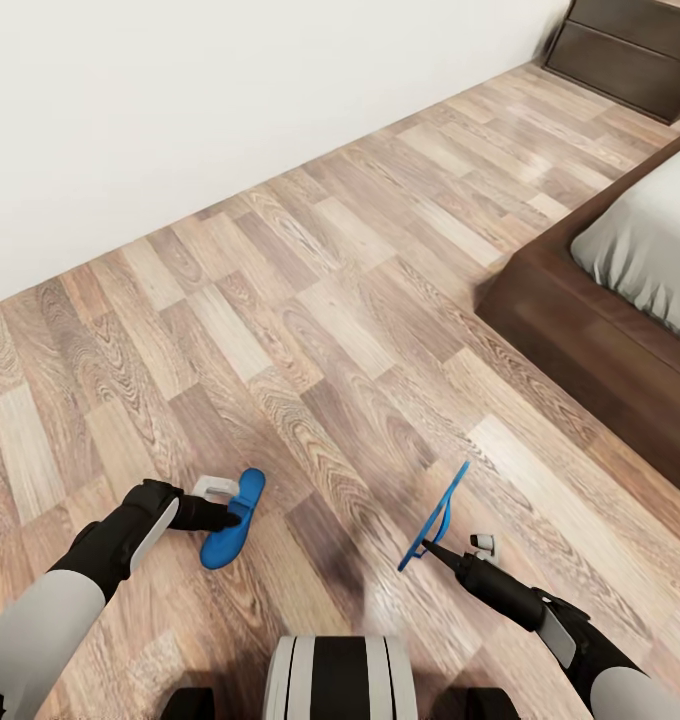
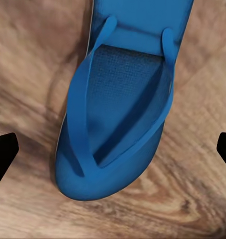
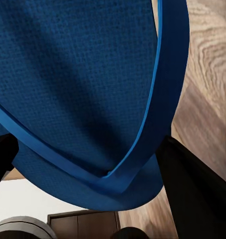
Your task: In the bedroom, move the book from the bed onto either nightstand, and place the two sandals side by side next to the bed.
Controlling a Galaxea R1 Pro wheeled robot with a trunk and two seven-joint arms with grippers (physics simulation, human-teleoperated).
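Gripping one sandal (image 1: 436, 517) edge-up, the right gripper (image 1: 432, 546) contrasts with the open left gripper (image 1: 228, 516) over the flat sandal (image 2: 117, 124).

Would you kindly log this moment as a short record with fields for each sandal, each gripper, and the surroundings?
Left sandal: flat on the floor, straps up.
Left gripper: open, at this sandal; fingertips wide apart on either side of it in the left wrist view.
Right sandal: lifted off the floor, held on edge, tilted.
Right gripper: shut on the right sandal at its lower end.
Bed: ahead on the right, dark frame, pale mattress.
Nightstand: against the wall, beyond the bed.
Book: cannot tell.
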